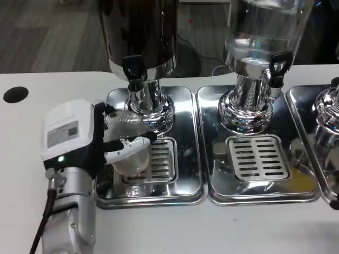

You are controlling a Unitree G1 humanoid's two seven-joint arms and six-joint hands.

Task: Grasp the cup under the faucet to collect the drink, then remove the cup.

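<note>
While nothing much stands out on the white table (222, 227) itself, got three shiny steel drip trays side by side on it: left tray (185, 143), middle tray (212, 180), and a sliver of a third (302, 106) at the right edge. Slotted grates in the first two. Sitting on the left tray, a dark-bodied dispenser (140, 32) with a chrome base and a black faucet (133, 67). On the middle tray, a clear-bodied dispenser (262, 26), own black tap facing front. Then the left hand (79, 135), white back up, on its silver forearm, reaching in from the left. Fingers (124, 148) wrapped around the clear plastic cup (130, 140), gripping it. Cup sits over the left tray's grate, under and slightly forward of the faucet, upright-ish. Can't tell if anything's in it.
</note>
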